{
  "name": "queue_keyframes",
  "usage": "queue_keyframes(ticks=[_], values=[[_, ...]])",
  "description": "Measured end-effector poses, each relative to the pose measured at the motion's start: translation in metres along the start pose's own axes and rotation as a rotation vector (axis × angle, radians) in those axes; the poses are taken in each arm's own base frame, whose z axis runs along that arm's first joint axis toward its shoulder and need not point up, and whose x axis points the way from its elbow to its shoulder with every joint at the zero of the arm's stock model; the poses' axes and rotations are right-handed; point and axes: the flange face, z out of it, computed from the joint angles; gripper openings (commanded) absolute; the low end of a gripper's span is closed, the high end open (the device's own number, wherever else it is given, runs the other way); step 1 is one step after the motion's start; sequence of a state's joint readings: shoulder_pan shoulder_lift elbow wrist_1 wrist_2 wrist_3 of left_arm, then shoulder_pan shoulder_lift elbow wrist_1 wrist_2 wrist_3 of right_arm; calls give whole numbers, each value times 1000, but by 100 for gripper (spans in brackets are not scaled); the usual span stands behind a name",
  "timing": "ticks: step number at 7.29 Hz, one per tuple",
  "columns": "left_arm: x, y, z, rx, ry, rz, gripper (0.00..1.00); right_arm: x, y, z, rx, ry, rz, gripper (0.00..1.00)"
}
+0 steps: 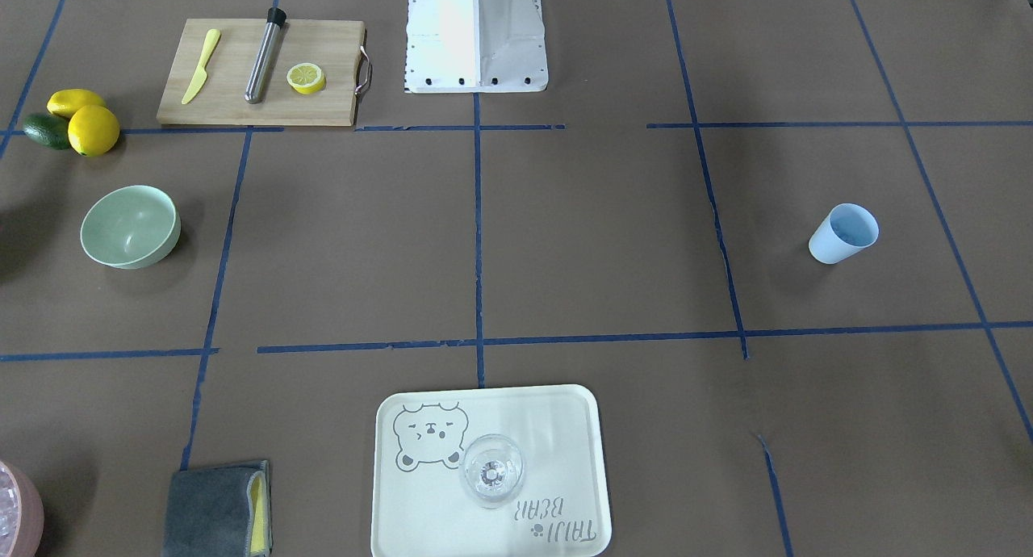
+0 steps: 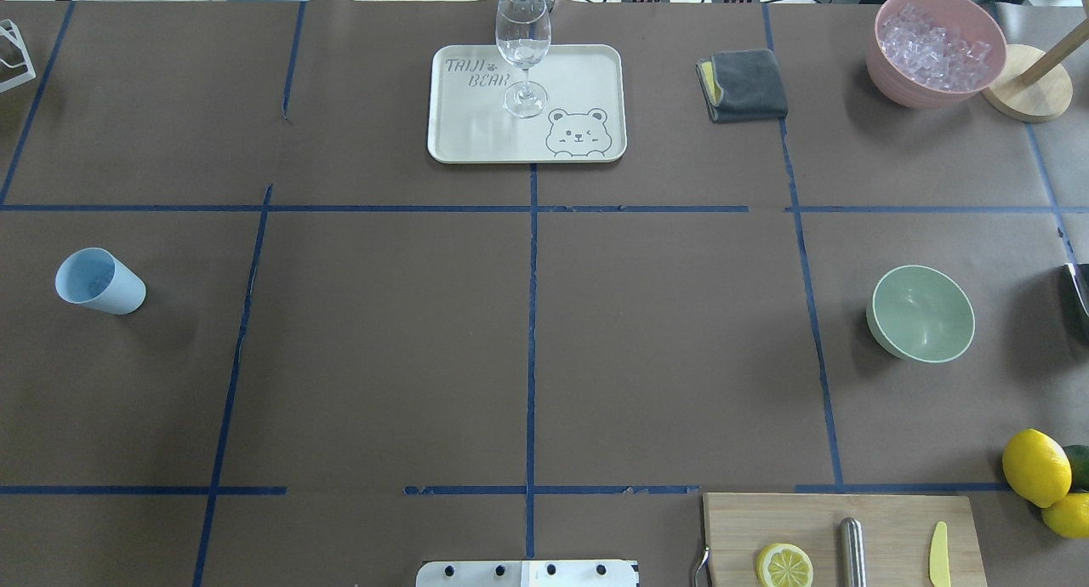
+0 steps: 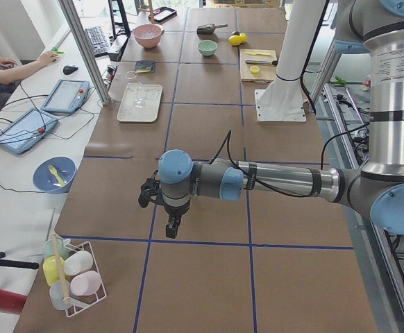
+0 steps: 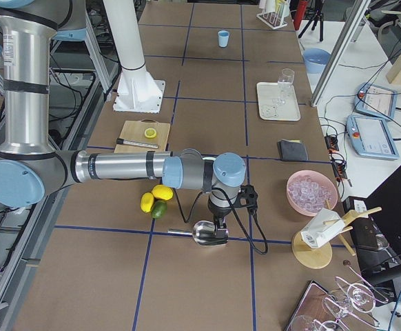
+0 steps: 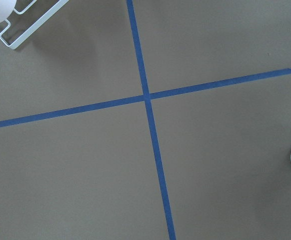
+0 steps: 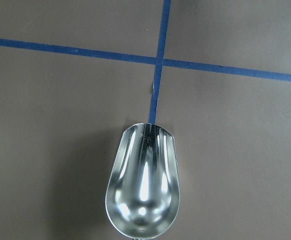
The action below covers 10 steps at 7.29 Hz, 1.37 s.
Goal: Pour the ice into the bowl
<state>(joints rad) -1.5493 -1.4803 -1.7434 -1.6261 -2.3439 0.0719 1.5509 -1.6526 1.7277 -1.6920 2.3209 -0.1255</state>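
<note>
Right now the smooth mint bowl (image 2: 921, 313) is sitting empty on the table (image 2: 664, 357) at my right. The pink container (image 2: 902, 89) is holding whitish pieces (image 2: 936, 42). A shiny metal scoop (image 6: 143, 190) is gleaming empty below my right claw (image 4: 219, 222); neither it nor my left claw (image 3: 172, 223) is gripping anything.

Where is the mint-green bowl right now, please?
In the overhead view, the bowl stands on the table's right side, between the pink container beyond it and the lemons nearer the camera.

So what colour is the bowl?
Pale mint green, plain; the bowl shows best in the overhead view.
</note>
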Motion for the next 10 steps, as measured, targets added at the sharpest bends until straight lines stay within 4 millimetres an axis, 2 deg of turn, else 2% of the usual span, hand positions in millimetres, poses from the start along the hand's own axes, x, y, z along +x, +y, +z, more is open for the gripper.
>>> queue_keyframes(ticks=[7, 10], values=[[-1, 1, 3, -8, 2, -5, 100, -3, -3, -4, 8, 6, -14, 100], [0, 0, 1, -3, 2, 1, 100, -27, -35, -31, 70, 8, -66, 100]])
